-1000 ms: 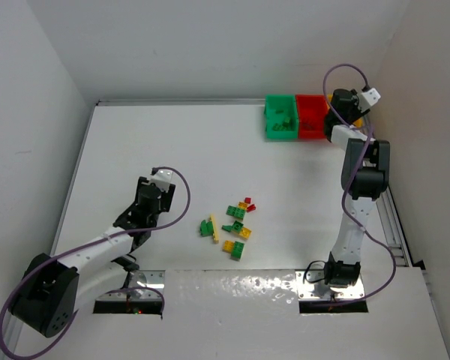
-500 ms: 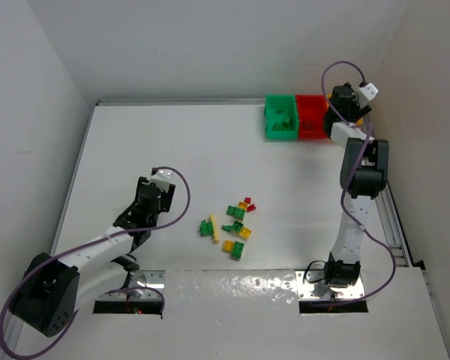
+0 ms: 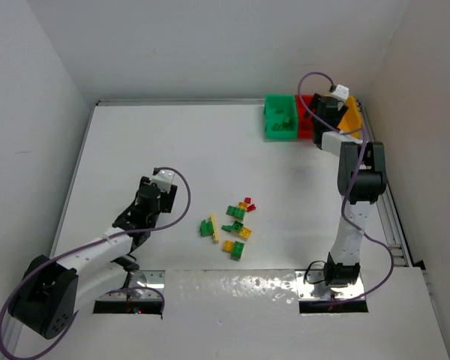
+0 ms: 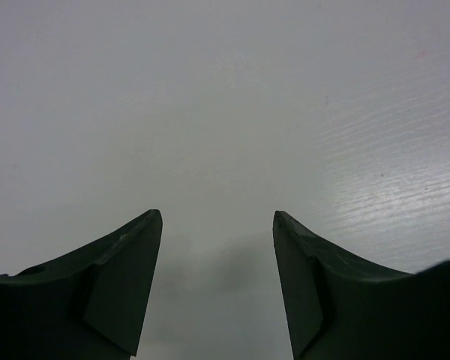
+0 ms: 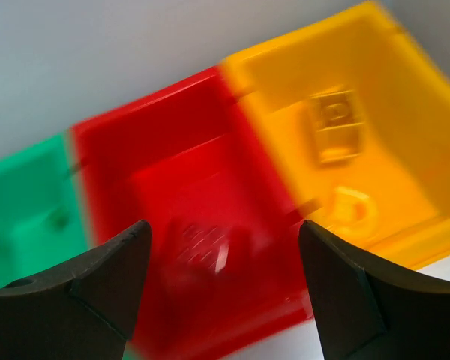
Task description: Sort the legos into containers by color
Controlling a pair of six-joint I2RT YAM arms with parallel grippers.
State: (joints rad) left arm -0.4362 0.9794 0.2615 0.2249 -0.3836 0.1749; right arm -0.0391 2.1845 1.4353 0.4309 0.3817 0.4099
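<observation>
The legos (image 3: 235,225) lie in a loose cluster of green, yellow and red bricks on the white table (image 3: 172,142), some of them stacked. The containers stand joined at the far right: a green bin (image 3: 280,118), a red bin (image 3: 305,105) and a yellow-orange bin (image 3: 351,118). My right gripper (image 3: 322,114) hovers open above the red bin (image 5: 202,187), nothing between its fingers. Blurred red bricks (image 5: 210,247) lie in that bin, and yellow bricks (image 5: 334,127) lie in the yellow-orange bin (image 5: 405,112). My left gripper (image 3: 144,204) hangs open over bare table (image 4: 225,97), left of the pile.
White walls close in the table at the left, back and right. The bins sit against the far right corner, with a metal rail (image 3: 397,225) along the right edge. Purple cables loop from both arms.
My right gripper has swung left from over the yellow-orange bin to over the red bin, uncovering the yellow-orange one, and its jaws have widened. The left arm has hardly moved.
</observation>
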